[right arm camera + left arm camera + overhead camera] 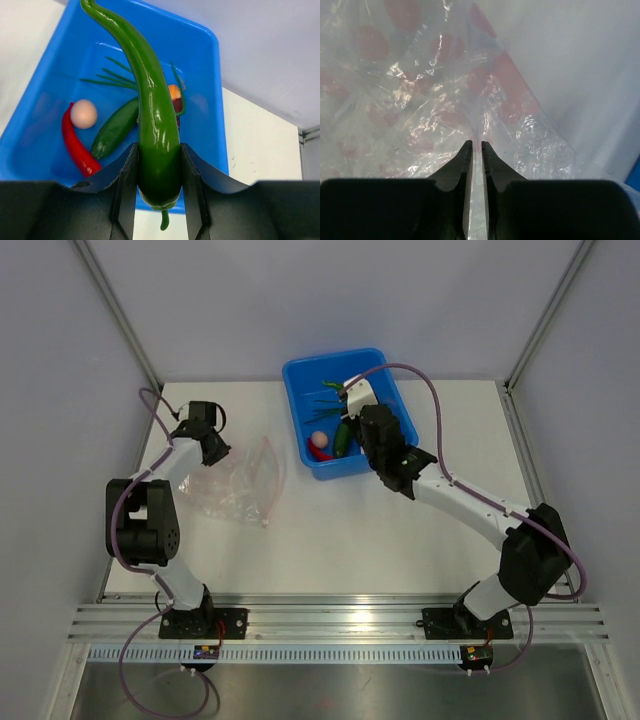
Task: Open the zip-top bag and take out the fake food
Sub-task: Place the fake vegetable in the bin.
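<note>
Table (350, 540) white, walls (250, 300) pale grey

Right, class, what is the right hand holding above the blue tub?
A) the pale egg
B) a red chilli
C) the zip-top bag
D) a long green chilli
D: the right wrist view shows the right hand closed on a long green chilli, with the blue tub beneath.

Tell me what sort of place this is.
Most likely a robot test cell in a lab: a white table boxed in by plain panels, a left arm and a right arm bolted to a metal rail at its near edge, and toy food in a blue tub.
</note>
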{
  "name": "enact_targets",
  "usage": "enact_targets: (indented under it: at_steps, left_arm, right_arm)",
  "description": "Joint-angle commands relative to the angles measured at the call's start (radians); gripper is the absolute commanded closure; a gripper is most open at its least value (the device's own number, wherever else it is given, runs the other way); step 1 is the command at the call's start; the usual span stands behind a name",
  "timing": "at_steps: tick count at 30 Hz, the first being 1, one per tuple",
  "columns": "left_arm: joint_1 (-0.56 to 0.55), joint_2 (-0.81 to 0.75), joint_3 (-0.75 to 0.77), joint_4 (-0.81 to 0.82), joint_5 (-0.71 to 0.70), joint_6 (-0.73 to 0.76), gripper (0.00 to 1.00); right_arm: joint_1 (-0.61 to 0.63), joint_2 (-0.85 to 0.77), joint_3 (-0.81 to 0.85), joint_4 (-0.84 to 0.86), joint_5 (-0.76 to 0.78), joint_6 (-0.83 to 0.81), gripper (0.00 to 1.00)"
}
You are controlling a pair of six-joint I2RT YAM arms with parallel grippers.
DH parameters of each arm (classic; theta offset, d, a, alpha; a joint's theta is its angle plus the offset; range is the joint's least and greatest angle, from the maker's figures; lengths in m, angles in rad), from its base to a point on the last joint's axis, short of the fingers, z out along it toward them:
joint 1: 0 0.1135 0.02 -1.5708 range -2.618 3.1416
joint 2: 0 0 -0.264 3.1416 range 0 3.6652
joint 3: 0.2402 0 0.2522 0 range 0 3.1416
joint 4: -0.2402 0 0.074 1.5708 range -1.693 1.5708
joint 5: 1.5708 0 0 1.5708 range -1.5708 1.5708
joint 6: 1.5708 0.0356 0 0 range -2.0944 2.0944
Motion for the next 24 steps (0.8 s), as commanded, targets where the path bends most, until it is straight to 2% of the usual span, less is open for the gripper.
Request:
enact_targets:
  at_steps: [1, 2, 3, 5, 6, 9, 15, 20, 22, 24]
  left_arm:
    - [0.000, 0.019, 0.052, 0.046, 0.013, -0.019, 0.80]
    - [0.000, 0.013, 0.052, 0.051, 0.021, -0.015, 0.63]
    - [0.000, 0.013, 0.056, 0.046, 0.024, -0.015, 0.55]
    - [0.003, 0.007, 0.059, 0.040, 0.027, -0.005, 0.47]
    - [0.004, 0.002, 0.064, 0.036, 0.027, -0.004, 0.37]
    - [0.007, -0.022, 0.066, 0.020, 0.030, -0.002, 0.24]
    - [0.006, -0.088, 0.110, -0.058, 0.073, 0.034, 0.19]
    - [0.000, -0.177, 0.096, -0.095, 0.194, 0.028, 0.17]
    - [-0.003, -0.220, 0.058, -0.058, 0.228, 0.022, 0.16]
    - [-0.005, -0.277, -0.003, -0.034, 0.260, 0.014, 0.15]
  right_arm:
    - [-0.077, 0.025, 0.086, -0.012, -0.091, 0.089, 0.80]
    - [-0.089, 0.044, 0.095, -0.014, -0.115, 0.091, 0.80]
    - [-0.105, 0.058, 0.120, -0.015, -0.116, 0.091, 0.80]
    - [-0.112, 0.106, 0.146, -0.024, -0.116, 0.076, 0.80]
    - [-0.116, 0.123, 0.167, -0.024, -0.114, 0.071, 0.79]
    - [-0.138, 0.184, 0.191, -0.001, -0.125, 0.071, 0.79]
    - [-0.194, 0.310, 0.241, 0.034, -0.137, 0.089, 0.79]
    - [-0.212, 0.414, 0.304, 0.019, -0.132, 0.088, 0.75]
    - [-0.212, 0.436, 0.319, 0.019, -0.134, 0.106, 0.66]
    - [-0.214, 0.457, 0.330, 0.011, -0.134, 0.126, 0.52]
